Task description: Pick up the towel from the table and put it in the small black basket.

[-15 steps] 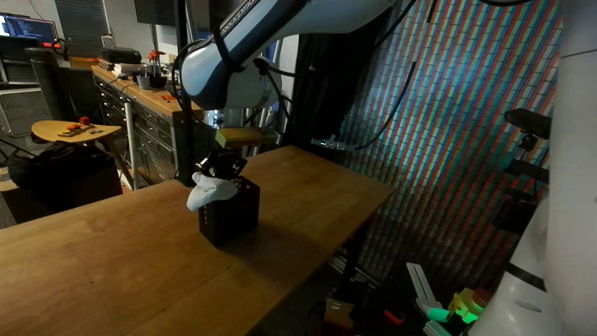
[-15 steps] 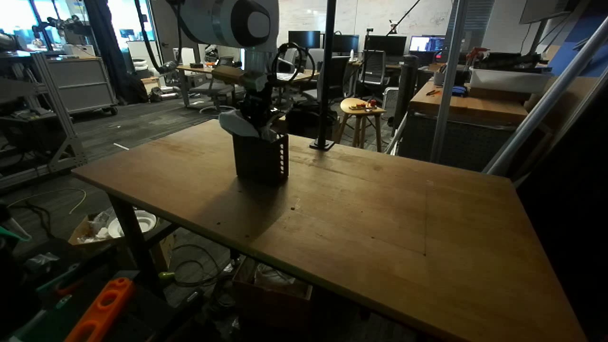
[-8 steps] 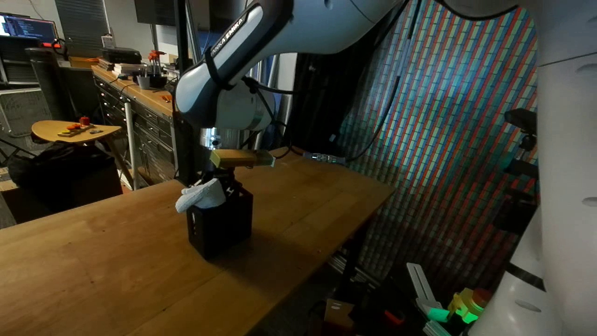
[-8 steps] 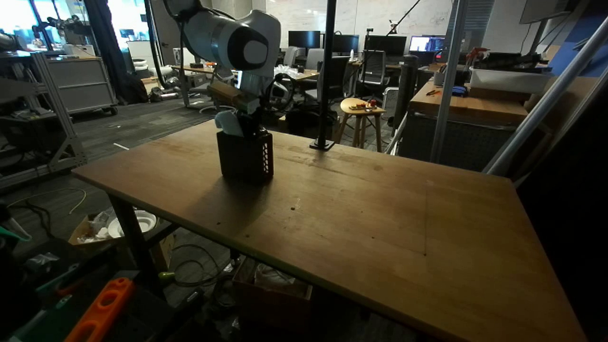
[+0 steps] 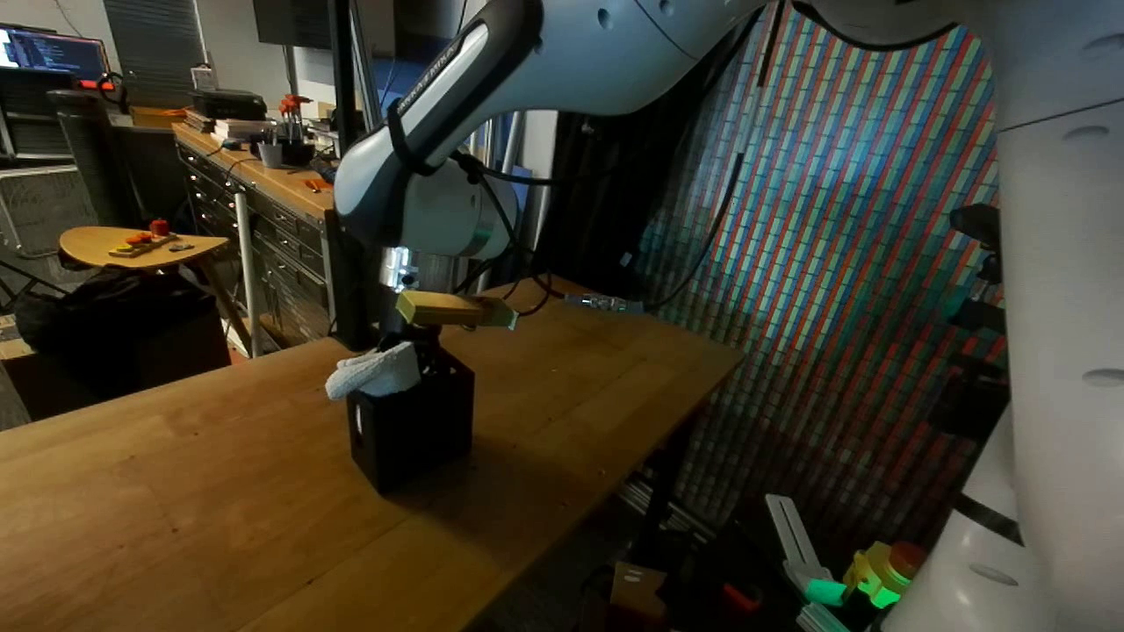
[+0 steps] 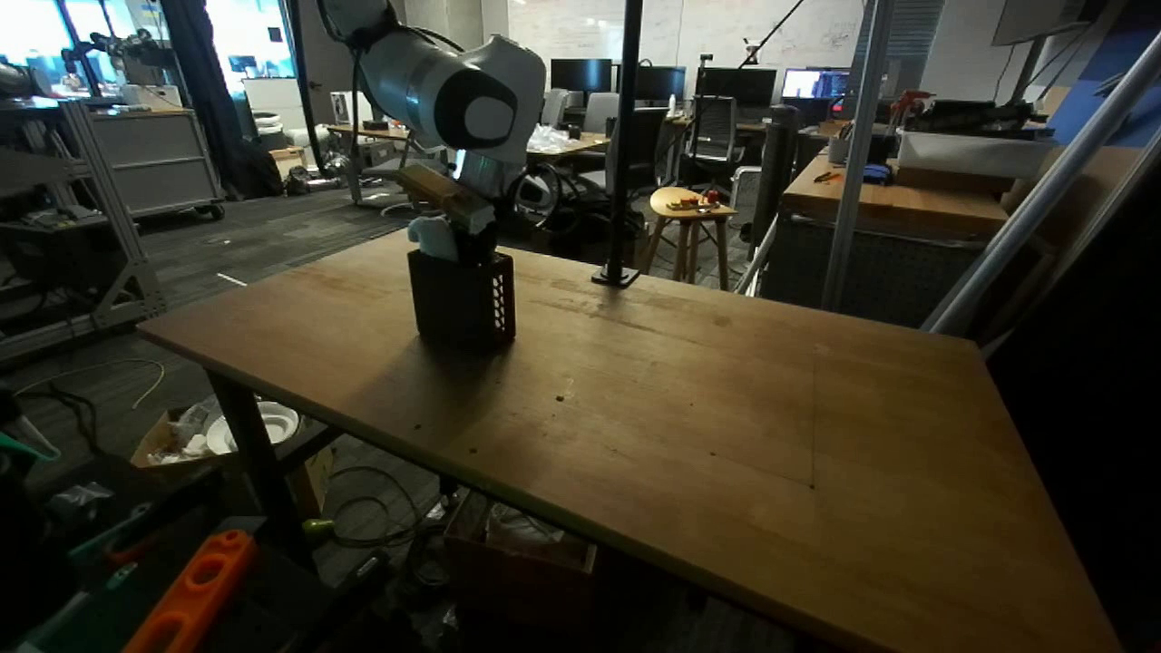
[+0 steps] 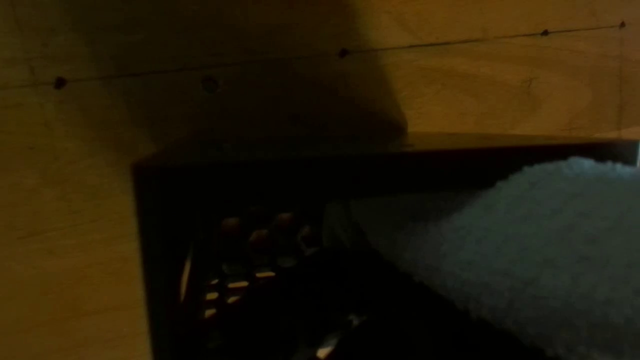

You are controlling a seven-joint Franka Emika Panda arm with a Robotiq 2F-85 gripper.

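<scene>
clenched black pincer [image 7: 346, 256] is beside pale cloth towel [image 5: 378, 369], partly in boxy black perforated basket [image 5: 421, 426] towards short edge of brown wooden desk [image 6: 717, 399].

I count one towel [image 5: 379, 370], one small black basket [image 5: 413, 439] and one table [image 5: 219, 483] in both exterior views, and one gripper [image 7: 345, 262], mine, at the lower middle of the wrist view. Across the top of that view I count one thin dark line [image 7: 435, 46] with four dark spots [image 7: 343, 52] on it. In an exterior view I find four monitors [image 6: 580, 75] in a row near the top, one stool [image 6: 668, 196] below them, and one orange piece [image 6: 190, 602] at the lower left.
</scene>
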